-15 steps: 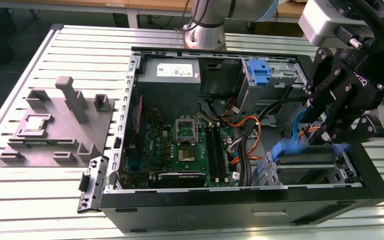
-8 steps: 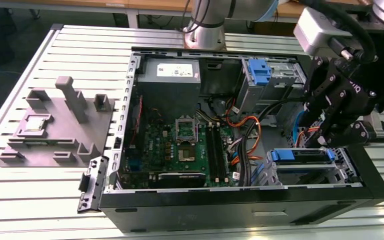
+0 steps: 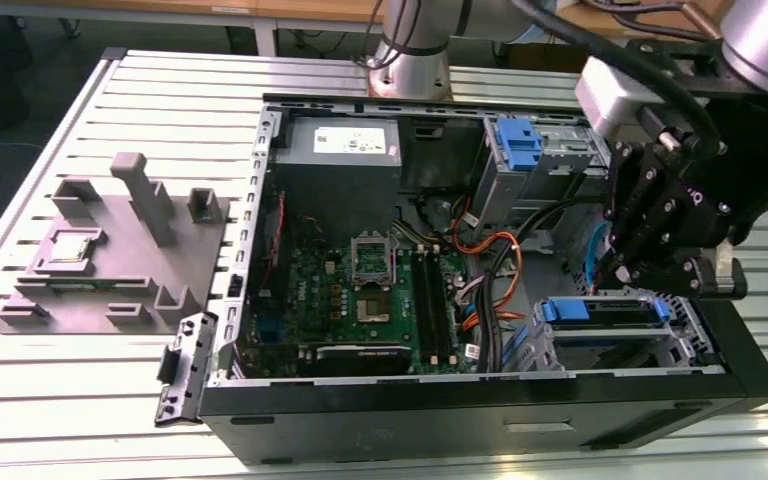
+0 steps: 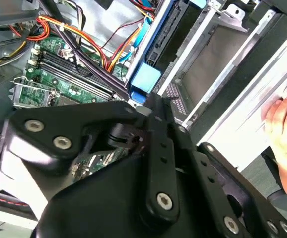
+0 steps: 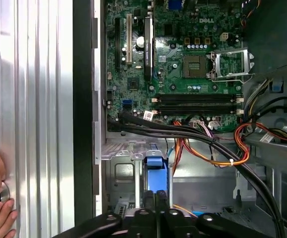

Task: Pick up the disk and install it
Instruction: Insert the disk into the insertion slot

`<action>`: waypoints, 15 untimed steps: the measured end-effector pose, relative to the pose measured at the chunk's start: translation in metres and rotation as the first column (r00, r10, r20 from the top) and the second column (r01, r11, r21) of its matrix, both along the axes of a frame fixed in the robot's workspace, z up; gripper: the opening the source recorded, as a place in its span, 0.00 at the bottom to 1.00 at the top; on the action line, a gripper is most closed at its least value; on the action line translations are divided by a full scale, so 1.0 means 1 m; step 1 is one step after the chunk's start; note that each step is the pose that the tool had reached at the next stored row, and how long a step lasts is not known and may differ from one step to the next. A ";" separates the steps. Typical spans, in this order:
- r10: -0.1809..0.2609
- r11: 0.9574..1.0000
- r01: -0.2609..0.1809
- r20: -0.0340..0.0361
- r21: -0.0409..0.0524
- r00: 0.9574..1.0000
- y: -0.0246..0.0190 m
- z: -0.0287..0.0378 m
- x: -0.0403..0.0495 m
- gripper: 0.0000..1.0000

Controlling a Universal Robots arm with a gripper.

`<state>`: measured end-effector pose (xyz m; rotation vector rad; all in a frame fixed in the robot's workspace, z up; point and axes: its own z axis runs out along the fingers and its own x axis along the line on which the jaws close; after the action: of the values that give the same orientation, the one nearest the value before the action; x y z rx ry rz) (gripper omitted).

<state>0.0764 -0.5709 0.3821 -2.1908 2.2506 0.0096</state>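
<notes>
One disk (image 3: 598, 312) sits in a drive bay (image 3: 688, 328) of the computer case (image 3: 491, 425), closed empty gripper (image 5: 156, 195) just beside.

Open computer case (image 3: 491, 405) lying on the worktop (image 3: 91, 400), with the hand (image 5: 156, 201) over its drive cage (image 3: 624, 352).
The disk (image 3: 598, 313) sits in the cage's upper bay, just beneath the hand's fingertips. Beside the hand, toward the exterior view's left, a bundle of cables (image 3: 498, 270) runs between the cage and the motherboard (image 3: 344, 300), which lies flat on the case floor. Beyond the motherboard, in the case's far corner, is the power supply (image 3: 344, 145). A second drive cage (image 3: 564, 160) stands behind the hand, near the arm's base. Well apart from the hand, outside the case at the exterior view's left, a fixture block (image 3: 117, 270) rests on the worktop and carries a processor chip (image 3: 73, 245).
</notes>
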 end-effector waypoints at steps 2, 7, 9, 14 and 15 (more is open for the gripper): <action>0.000 1.000 0.000 0.000 0.000 1.000 0.0000 -0.0036 0.0000 0.13; 0.000 1.000 0.000 0.000 0.000 1.000 0.0000 -0.0127 0.0000 0.10; 0.000 1.000 0.000 0.001 0.000 1.000 0.0000 -0.0163 0.0000 0.10; 0.000 1.000 0.000 0.001 0.000 1.000 0.0000 -0.0228 0.0000 0.10; 0.000 1.000 0.000 0.001 0.000 1.000 0.0000 -0.0228 0.0000 0.10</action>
<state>0.0764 -0.5709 0.3593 -2.1904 2.2502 0.0080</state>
